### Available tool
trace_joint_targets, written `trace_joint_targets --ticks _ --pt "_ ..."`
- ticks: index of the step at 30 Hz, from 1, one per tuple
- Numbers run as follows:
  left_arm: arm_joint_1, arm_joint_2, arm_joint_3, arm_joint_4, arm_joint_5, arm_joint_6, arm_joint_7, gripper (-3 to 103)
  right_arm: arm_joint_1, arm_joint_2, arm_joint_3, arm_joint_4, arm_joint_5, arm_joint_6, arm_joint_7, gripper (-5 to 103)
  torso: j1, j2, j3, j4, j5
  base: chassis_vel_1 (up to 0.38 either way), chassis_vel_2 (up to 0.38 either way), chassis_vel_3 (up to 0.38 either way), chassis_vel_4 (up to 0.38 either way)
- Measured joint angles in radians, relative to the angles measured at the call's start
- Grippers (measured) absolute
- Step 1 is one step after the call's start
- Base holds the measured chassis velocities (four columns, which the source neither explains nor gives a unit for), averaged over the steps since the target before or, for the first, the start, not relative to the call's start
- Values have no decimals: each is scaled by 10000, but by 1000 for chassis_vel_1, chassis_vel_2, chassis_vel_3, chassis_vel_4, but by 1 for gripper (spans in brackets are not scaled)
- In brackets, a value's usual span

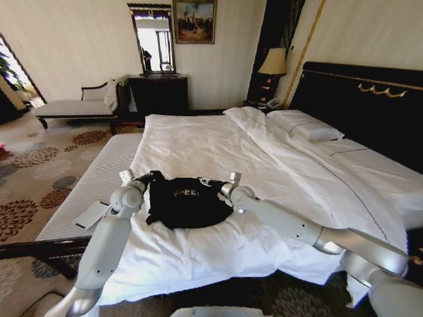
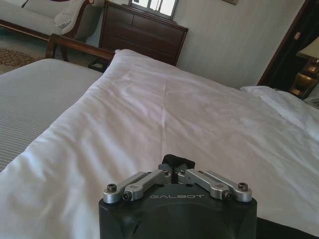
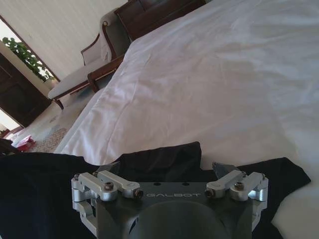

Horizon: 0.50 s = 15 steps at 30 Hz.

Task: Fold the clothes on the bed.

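The black T-shirt (image 1: 188,203) with white chest lettering lies near the foot edge of the white bed (image 1: 198,135). My left gripper (image 1: 141,179) is at the shirt's left shoulder. In the left wrist view, that left gripper (image 2: 177,168) is shut on a small tuft of the black T-shirt (image 2: 177,160). My right gripper (image 1: 223,183) is at the shirt's right shoulder. In the right wrist view, that right gripper (image 3: 164,172) is open, its fingers spread either side of a raised fold of the T-shirt (image 3: 164,154).
A grey striped bench (image 1: 92,178) with a white card (image 1: 91,214) on it stands along the bed's left side. The folded duvet (image 1: 310,168), pillows (image 1: 305,124) and dark headboard (image 1: 363,99) lie to the right. A chaise (image 1: 73,105) and dresser (image 1: 158,92) stand by the far wall.
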Motion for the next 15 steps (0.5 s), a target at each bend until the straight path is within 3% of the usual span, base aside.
trace_joint_targets --ticks 6,15 --pt "85 43 -114 -113 6 17 22 0 -4 237 145 295 881 -445 1201 100 -1 0 0 0 0 0 0 0 0" --pt "-108 -80 -110 -242 20 18 151 0 -9 552 173 169 1061 -553 1580 100 -1 0 0 -2 1 0 0 0 0"
